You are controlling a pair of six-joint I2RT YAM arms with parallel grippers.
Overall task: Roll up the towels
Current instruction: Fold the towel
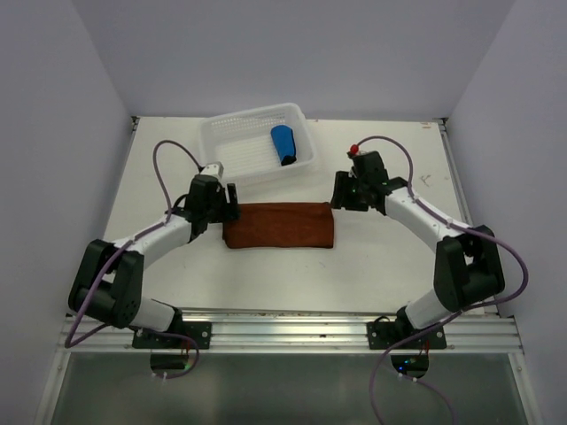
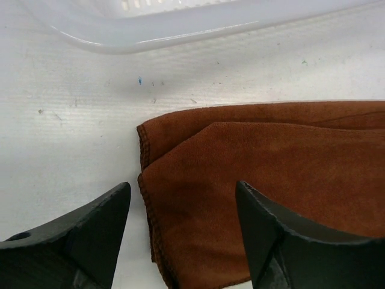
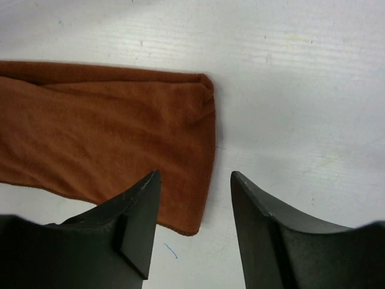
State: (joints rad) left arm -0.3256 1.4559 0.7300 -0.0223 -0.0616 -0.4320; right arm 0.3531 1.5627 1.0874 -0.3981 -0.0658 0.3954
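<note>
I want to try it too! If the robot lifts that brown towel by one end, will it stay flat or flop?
Probably flop: the brown towel lies in soft folded layers with wavy edges, so it looks limp. Pushed, it would likely bunch up rather than slide, since the cloth looks fuzzy.

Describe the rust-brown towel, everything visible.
The rust-brown towel is soft, fuzzy cloth, folded lengthwise into a long flat strip, not yet rolled. Overlapping layers and a stitched hem show at its left end; the right end looks neat and squared. It lies flat on the white table, running left to right, just nearer than the white basket, with a gap between them. The left gripper and right gripper stand open over its ends, neither gripping it.
</note>
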